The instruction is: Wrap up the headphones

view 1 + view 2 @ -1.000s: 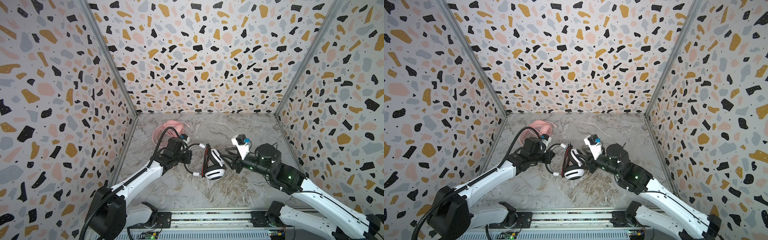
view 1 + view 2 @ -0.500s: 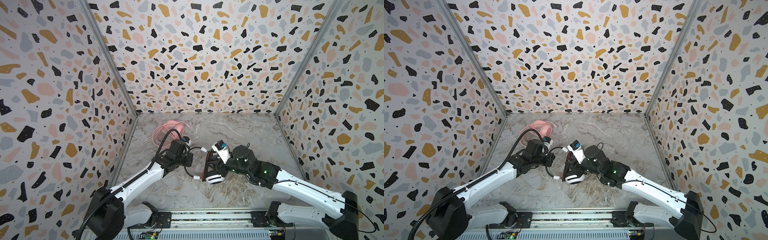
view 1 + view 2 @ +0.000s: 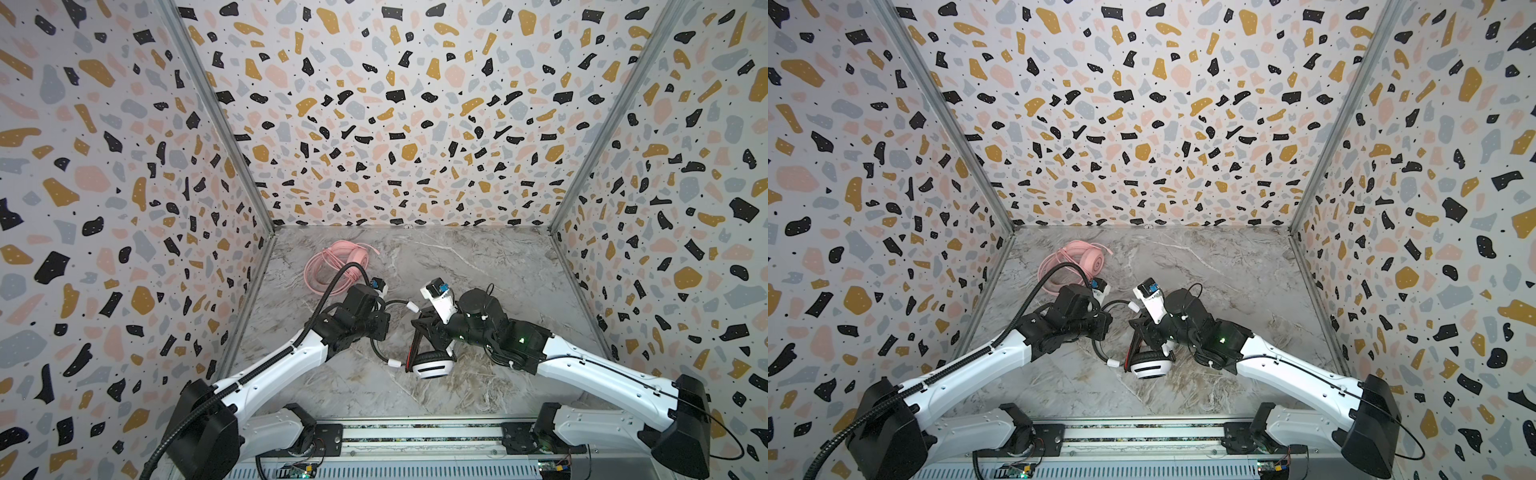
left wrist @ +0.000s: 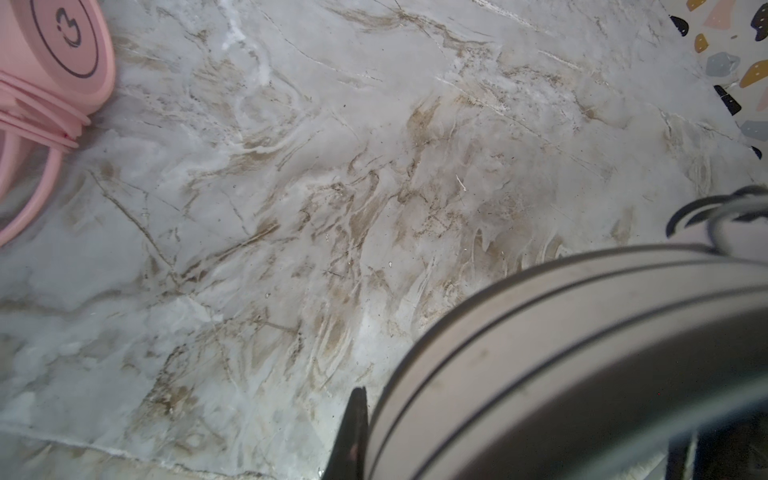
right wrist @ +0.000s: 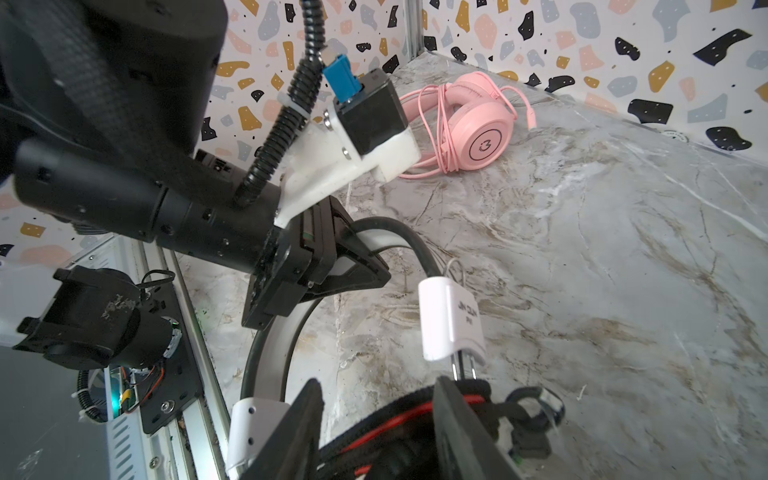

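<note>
The pink headphones lie at the far left of the table, near the back corner. Their pink cord is wound round them in loops, so that half of the job looks done. The work in hand is the white-and-black striped headphones, which sit near the middle of the table between the two arms, with one ear cup low towards the front edge in both top views. The left gripper is clenched on the striped headband, holding it up off the table. The left wrist view shows little besides that band curving close past the lens. The right gripper has its jaws apart on either side of the black-and-red cord wound across the ear cups. I cannot tell whether they are pressing on it or only standing round it. A small tangle of thin black cord shows just beside that wound cord, but I cannot follow where the rest of it runs. This reads as late in the second wrap: the headset is steadied and most of the cord has already been wound. Next, the right gripper likely needs to take hold of the loose cord rather than the wound turns. It would then carry the rest of the cord round the band or cups in even turns, while the left gripper keeps its grip so the headset does not twist or slip.
</note>
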You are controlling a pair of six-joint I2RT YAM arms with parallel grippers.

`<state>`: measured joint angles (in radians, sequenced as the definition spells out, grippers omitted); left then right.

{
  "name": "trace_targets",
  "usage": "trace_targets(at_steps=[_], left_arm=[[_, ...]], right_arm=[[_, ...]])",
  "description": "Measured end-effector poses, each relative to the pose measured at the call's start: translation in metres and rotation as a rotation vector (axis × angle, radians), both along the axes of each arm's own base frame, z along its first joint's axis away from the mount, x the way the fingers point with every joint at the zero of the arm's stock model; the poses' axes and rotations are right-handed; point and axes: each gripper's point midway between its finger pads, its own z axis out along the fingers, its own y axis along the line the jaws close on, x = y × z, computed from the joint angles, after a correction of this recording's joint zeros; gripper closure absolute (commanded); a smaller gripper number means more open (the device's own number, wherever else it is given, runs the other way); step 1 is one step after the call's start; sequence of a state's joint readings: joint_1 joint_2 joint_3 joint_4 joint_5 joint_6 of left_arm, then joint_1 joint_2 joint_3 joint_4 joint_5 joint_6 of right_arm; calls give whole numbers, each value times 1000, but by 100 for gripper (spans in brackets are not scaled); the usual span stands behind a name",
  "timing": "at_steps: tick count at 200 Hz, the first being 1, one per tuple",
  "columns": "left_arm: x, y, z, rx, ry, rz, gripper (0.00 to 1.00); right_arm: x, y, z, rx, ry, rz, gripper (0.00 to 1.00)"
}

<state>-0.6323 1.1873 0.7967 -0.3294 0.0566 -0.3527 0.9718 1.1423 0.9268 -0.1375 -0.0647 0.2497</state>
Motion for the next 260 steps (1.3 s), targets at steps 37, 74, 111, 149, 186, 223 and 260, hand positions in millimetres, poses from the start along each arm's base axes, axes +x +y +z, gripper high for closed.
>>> trace_targets(at_steps=[37, 74, 111, 149, 186, 223, 260], left_arm=[[9, 10, -3, 13, 1, 43, 100], [31, 31, -20, 39, 36, 156, 100], [60, 38, -43, 71, 105, 271, 100], [100, 19, -58, 69, 147, 320, 100], [158, -3, -73, 43, 172, 350, 100], [213, -17, -99, 19, 198, 390, 100], [239, -24, -116, 20, 206, 418, 100]], right_arm=[[25, -36, 12, 43, -20, -125, 53], [53, -98, -5, 94, -3, -315, 52], [49, -120, -47, 64, 63, -356, 52], [37, -120, -76, 48, 110, -325, 52], [24, -125, -102, 48, 161, -315, 51], [19, -127, -89, 99, 135, -312, 51], [17, -130, -77, 133, 107, -316, 51]])
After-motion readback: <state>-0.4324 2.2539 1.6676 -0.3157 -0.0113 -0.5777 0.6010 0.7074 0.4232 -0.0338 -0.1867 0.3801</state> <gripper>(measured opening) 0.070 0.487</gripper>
